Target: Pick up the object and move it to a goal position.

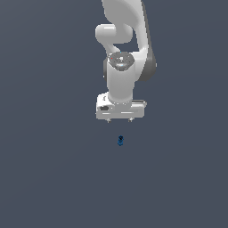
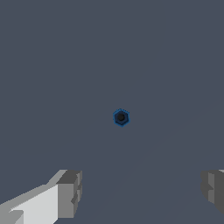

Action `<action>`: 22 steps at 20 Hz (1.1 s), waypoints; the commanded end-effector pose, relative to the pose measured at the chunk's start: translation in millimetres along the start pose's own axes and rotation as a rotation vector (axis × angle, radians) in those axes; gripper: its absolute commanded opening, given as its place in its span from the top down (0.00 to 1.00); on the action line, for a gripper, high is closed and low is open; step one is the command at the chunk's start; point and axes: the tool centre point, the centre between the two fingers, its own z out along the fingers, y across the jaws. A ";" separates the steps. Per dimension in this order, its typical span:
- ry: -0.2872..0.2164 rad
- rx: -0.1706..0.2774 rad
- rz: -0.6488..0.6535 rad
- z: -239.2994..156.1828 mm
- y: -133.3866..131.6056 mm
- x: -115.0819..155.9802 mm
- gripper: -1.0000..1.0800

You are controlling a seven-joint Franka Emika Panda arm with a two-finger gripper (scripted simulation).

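The object (image 1: 120,140) is a tiny bright-blue knobbly piece standing on the dark grey floor, just below the white gripper (image 1: 120,120) in the exterior view. The gripper hangs above it, pointing down, apart from it. In the wrist view the object (image 2: 121,117) shows from above as a small blue hexagon with a dark centre. The grey fingertips (image 2: 70,192) stand wide apart at both sides of that view, with nothing between them. The gripper (image 2: 142,190) is open and empty.
The white arm (image 1: 122,49) rises behind the gripper to the exterior view's top edge. The floor (image 1: 53,169) is a plain dark grey surface with no other object or marker in view.
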 end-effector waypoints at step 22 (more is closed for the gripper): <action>-0.031 0.016 -0.061 24.4 -17.1 -2.7 0.04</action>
